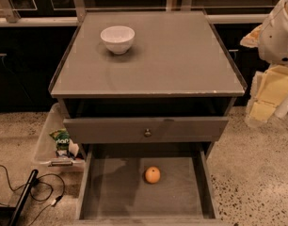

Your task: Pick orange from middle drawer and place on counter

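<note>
One orange (152, 174): sits on the flat bottom of the open drawer (111, 192), just right of centre and clear of all four walls.
Drawer: pulled out at 6 o'clock in the frame, under a shut drawer front (111, 128) with a knob (147, 133).
Counter (181, 55): straight up at 12 o'clock from the orange; this is where it goes.
Bowl (117, 38): white, upright, at about 10 o'clock on the counter.
Gripper (271, 95): at 3 o'clock by the frame edge, off the counter's right side and well apart from the orange. We cannot tell whether it is wide or narrow. It is not on the orange.
Handling: we judge the orange light, firm with a little give, and smooth-skinned, so it may slip and will roll if nudged.
Hold: we would come straight down and close across the widest middle with a moderate squeeze.
Risk: a side touch could send it rolling towards a wall, and the drawer front above crowds the back.
</note>
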`<state>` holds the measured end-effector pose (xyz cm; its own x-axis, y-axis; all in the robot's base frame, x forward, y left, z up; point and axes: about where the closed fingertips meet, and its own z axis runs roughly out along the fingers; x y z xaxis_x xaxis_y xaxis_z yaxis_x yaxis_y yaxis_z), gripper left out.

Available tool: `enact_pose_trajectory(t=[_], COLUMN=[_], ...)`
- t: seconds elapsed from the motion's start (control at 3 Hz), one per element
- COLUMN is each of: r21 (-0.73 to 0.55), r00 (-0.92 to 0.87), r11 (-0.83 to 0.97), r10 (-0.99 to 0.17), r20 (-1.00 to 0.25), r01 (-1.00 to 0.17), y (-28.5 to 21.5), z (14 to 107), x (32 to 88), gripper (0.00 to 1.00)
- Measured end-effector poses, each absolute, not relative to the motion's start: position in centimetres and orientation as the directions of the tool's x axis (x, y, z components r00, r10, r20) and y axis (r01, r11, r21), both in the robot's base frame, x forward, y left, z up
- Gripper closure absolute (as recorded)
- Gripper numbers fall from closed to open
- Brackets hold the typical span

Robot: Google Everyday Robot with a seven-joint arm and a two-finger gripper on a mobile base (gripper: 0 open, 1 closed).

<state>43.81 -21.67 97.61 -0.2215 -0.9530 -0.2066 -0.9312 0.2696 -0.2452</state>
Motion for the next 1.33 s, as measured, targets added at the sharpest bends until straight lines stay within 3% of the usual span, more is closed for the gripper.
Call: enact_pose_trajectory(t=[0.67,1.33], r21=[-0.219,-0.124], r00=[-0.229,-0.2], r11=[0.275,0.241], r10=[-0.95,-0.941], r20=[-0.211,-0.274], r01=[-0.936,-0.963], y=[-21.8,-19.6], z=[96.1,85.0], x=[43.6,40.6], gripper=[0.0,0.0])
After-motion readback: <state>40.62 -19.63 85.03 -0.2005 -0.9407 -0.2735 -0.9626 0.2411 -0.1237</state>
